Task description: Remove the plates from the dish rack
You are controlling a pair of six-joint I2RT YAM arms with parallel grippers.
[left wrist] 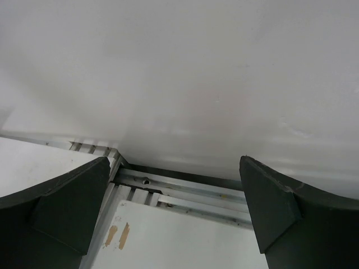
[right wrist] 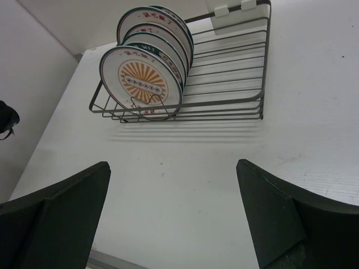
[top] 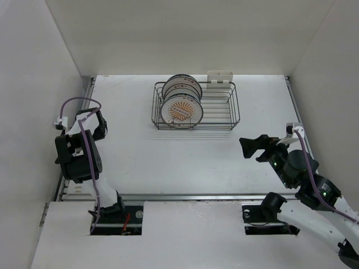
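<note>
The dish rack (top: 221, 110), a dark wire basket, stands at the back middle of the table. Several plates (top: 181, 105) stand upright in its left half; the front one shows an orange sunburst centre. The right wrist view has the plates (right wrist: 143, 83) and the rack (right wrist: 235, 84) ahead, well beyond my fingers. My right gripper (top: 252, 149) (right wrist: 173, 165) hovers open and empty over the table, in front of and to the right of the rack. Far from the rack, at the table's left edge, my left gripper (top: 93, 123) (left wrist: 174, 162) is open and empty, facing the white wall.
A small white plastic holder (top: 220, 75) (right wrist: 235, 11) hangs on the rack's far edge. White walls close in the table on three sides. An aluminium rail (left wrist: 185, 188) runs along the table edge under the left gripper. The rack's right half holds no plates.
</note>
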